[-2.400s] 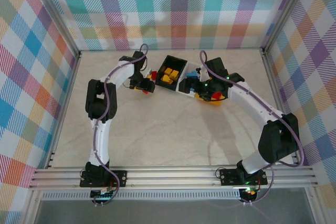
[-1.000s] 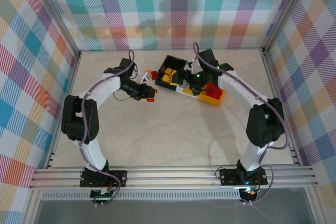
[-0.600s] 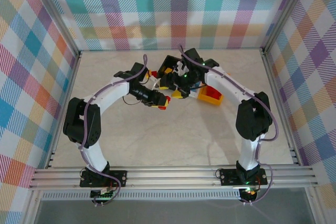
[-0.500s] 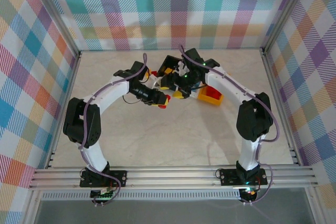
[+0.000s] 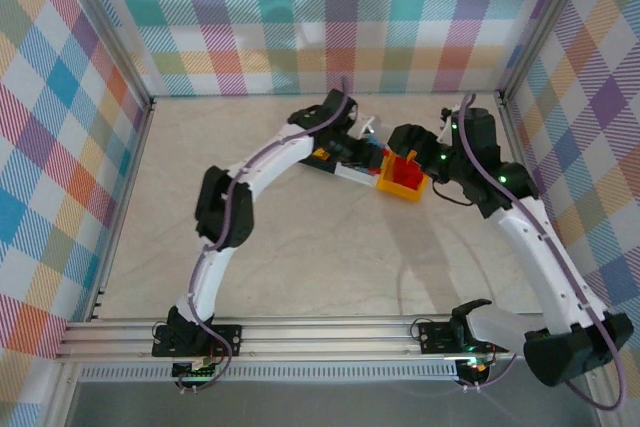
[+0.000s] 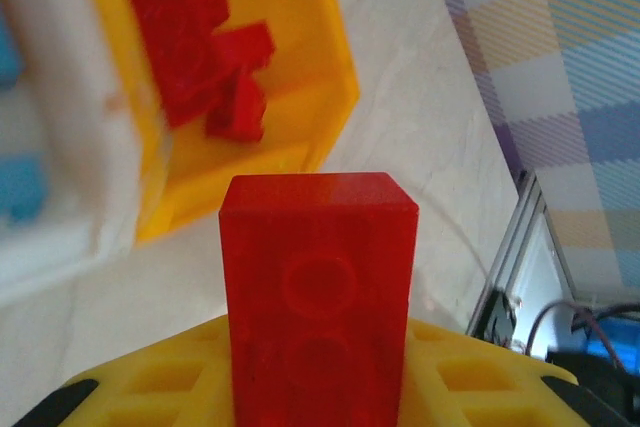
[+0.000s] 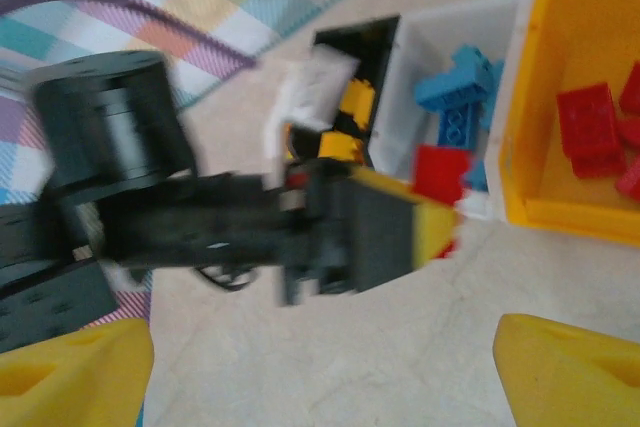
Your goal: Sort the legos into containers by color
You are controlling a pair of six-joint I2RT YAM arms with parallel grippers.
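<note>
Swung rightward, left gripper (image 6: pixel 318 382) clamps a red brick (image 6: pixel 318 277) lengthwise, yellow bin (image 6: pixel 300 7) just ahead; right gripper (image 7: pixel 320 367), pulled back, gapes empty

Red brick (image 6: pixel 318 297), orange-yellow bin (image 6: pixel 322 57), white bin (image 7: pixel 418 57) with blue legos (image 7: pixel 455 89), walls (image 5: pixel 330 17) in pastel plaid.
</note>
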